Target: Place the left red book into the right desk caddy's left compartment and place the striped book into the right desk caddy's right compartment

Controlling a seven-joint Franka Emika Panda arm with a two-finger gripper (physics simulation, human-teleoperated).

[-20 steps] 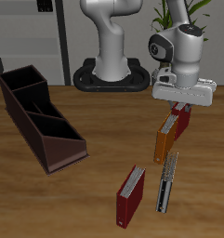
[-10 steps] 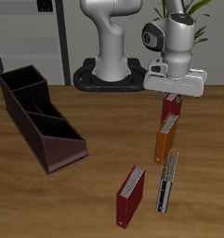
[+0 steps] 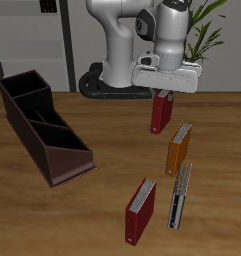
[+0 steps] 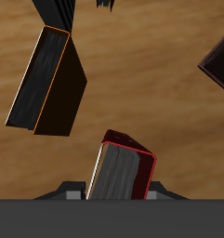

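Observation:
My gripper [image 3: 163,97] is shut on the left red book [image 3: 161,113], which hangs upright above the table, behind the other books. In the wrist view the red book [image 4: 122,173] fills the space between the jaws of my gripper [image 4: 116,189], pale page edges showing. The striped book [image 3: 180,195] stands upright nearer the table's front edge, beside the orange book [image 3: 178,148]. The right desk caddy [image 3: 64,163], a long dark box with three sections in a row, stands far off across the table with nothing inside.
A darker maroon-red book [image 3: 140,210] lies near the front edge beside the striped book. The orange book [image 4: 48,80] lies at the upper left in the wrist view. The robot base [image 3: 117,80] and a potted plant [image 3: 205,30] stand at the back.
The gripper has carried the red book up off the table, back from beside the orange book and sideways toward the caddy's side. The other books have not moved.

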